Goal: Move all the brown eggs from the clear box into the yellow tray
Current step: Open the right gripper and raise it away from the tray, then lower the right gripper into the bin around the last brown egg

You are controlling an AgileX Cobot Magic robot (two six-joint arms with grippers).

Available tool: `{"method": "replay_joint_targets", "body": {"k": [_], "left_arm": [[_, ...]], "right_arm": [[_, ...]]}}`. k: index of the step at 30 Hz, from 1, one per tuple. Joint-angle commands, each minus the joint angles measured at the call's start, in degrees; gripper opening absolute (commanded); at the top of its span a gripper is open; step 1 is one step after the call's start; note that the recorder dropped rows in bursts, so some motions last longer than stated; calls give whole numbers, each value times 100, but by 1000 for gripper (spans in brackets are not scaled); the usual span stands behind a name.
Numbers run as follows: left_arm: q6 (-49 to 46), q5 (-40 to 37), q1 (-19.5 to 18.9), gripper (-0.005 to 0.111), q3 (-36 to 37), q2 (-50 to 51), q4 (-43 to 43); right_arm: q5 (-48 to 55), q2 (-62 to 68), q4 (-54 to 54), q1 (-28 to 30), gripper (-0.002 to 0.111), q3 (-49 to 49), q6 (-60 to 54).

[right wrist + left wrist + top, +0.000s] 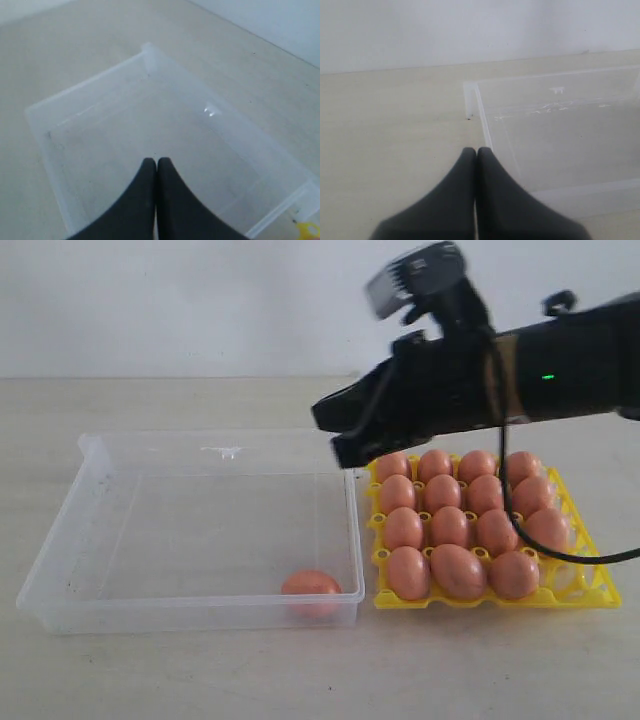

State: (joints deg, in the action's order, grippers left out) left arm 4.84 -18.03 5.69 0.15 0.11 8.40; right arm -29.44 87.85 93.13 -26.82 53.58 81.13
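Note:
One brown egg (311,591) lies in the clear box (95,540), against its front wall near the right corner. Several brown eggs (450,527) fill the yellow tray (590,592), which stands right of the box. My right gripper (329,434) hangs shut and empty above the box's right wall, just left of the tray's back corner. In the right wrist view the right gripper (156,161) is shut over the clear box (100,85), with a tray corner (307,230) at the edge. My left gripper (476,150) is shut and empty, high above the table near the clear box (485,125).
The box and tray sit side by side on a pale wooden table (200,670) with a white wall behind. A black cable (560,555) from the right arm loops down over the tray's right side. The tray's front right cup (566,582) holds no egg.

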Motion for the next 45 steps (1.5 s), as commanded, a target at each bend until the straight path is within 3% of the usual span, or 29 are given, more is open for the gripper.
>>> {"method": "replay_joint_targets", "body": {"k": [1, 4, 6, 8, 13, 16, 18, 23, 26, 30, 32, 45], "left_arm": [[-17, -22, 19, -4, -15, -11, -45], [-17, -22, 19, -4, -15, -11, -45], [-17, -22, 19, -4, -15, -11, -45], [-17, -22, 19, -4, -15, -11, -45], [-17, -22, 19, -4, -15, -11, -45], [-17, -22, 19, -4, -15, -11, -45], [-17, -22, 19, -4, -15, -11, -45], [-17, -33, 19, -4, -15, -11, -43], [-17, -33, 19, -4, -15, -11, -43], [-17, -33, 19, -4, -15, -11, -43], [-17, -33, 19, -4, -15, -11, -43], [-17, -33, 19, -4, -15, -11, -43]], "right_arm": [[3309, 267, 682, -1387, 0, 540, 725], [6010, 656, 618, -2061, 0, 910, -408], [6935, 960, 97, -2170, 0, 1243, -1754], [7212, 1197, -1687, -2170, 0, 1807, -3819], [7491, 1567, -8975, -1591, 0, 3718, -9439], [8829, 2055, -10792, -1258, 0, 4924, -10395], [9809, 2426, -10889, -1158, 0, 5626, -10361], [9940, 3059, -10631, -1179, 3, 5975, -10415], [9940, 3339, -10617, -1298, 19, 5975, -10864], [9940, 3708, -10564, -1311, 49, 5975, -10934], [9940, 3906, -10470, -1311, 57, 5975, -11015], [9940, 4182, -10367, -1311, 59, 5952, -10930]]}}
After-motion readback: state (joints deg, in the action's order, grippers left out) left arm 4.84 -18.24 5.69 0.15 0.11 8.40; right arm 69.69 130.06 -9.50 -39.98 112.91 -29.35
